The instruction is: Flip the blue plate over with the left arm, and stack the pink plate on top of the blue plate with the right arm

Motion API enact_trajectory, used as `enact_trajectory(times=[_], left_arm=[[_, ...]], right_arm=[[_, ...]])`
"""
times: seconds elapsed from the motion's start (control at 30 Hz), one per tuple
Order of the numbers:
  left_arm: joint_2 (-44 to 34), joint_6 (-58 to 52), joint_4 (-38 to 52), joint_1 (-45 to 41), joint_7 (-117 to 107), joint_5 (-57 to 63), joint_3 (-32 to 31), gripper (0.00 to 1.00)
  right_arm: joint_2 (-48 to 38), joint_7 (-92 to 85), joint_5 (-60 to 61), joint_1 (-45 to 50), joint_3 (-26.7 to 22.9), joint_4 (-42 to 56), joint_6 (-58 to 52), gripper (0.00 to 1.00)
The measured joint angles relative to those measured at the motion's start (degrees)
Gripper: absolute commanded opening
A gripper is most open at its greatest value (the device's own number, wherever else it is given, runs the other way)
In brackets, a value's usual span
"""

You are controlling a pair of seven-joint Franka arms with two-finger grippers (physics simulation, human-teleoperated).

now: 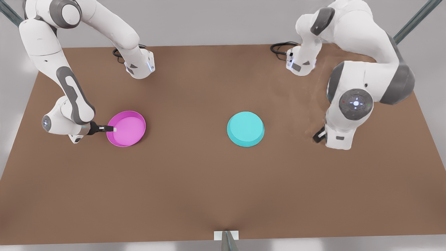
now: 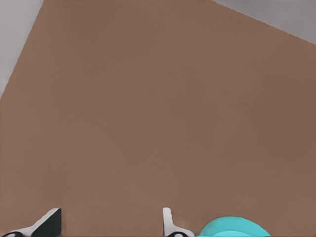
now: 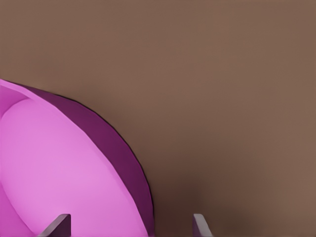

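Right arm reaching to pick up the pink plate (image 1: 127, 129)

Right gripper (image 1: 110, 129), fingers spread, straddles its rim at centre-left; blue plate (image 1: 245, 128), apparently base-up, lies mid-frame; left gripper (image 1: 318, 134) waits spread at right. Next: pinch, lift.

Brown table (image 1: 209, 181), grey floor, metal struts (image 1: 414, 19)

Your right gripper (image 1: 114, 129) sits low on the front view's left, its arm folded down and the wrist turned sideways, so the fingers (image 3: 60, 226) point across toward the front view's right, spread apart. Your left gripper (image 1: 317, 135) hangs at the front view's right (tucked beneath its bulky wrist), fingers (image 2: 169, 224) also parted.
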Motion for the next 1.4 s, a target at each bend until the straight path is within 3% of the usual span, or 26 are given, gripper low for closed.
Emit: enact_trajectory(times=[0.03, 0.1, 0.13, 0.2, 0.23, 0.8, 1.03, 1.4], left_arm=[[2.28, 2.82, -0.63, 2.73, 19.10, -2.87, 0.00, 1.00], [3.20, 1.39, -1.01, 1.29, 26.33, -4.02, -0.17, 1.00], [-2.12, -1.72, -4.11, 1.36, 26.42, -4.19, -0.09, 1.00], [-19.17, 2.82, -23.62, 1.40, 26.25, -4.59, 1.85, 1.00], [-20.68, 5.75, -27.15, 1.15, 26.17, -4.79, 1.95, 1.00], [-19.72, 5.62, -27.29, 1.29, 26.07, -5.28, 1.87, 1.00], [-19.63, 5.62, -27.20, 1.29, 25.99, -5.22, 1.87, 1.00], [-19.63, 5.53, -27.20, 1.11, 25.81, -5.21, 1.78, 1.00]], right_arm=[[0.05, 0.00, 0.00, 0.00, 0.00, 0.00, 0.00, 0.78], [0.14, 0.00, 0.00, 0.09, 0.00, 0.00, 0.08, 0.74], [0.21, 0.00, 0.00, 0.09, 0.00, 0.00, 0.26, 0.74], [0.49, 0.00, 0.00, 0.16, 0.00, 0.00, 0.34, 0.74], [0.99, 0.04, 0.00, 0.14, 0.00, 0.03, 0.69, 0.74], [1.46, 0.44, 0.01, 0.18, 0.08, 0.00, 1.06, 0.59], [1.46, 0.35, 0.00, 0.23, 0.09, 0.00, 0.97, 0.39], [1.45, 0.28, 0.17, 0.80, 0.09, 0.09, 1.40, 0.21]])
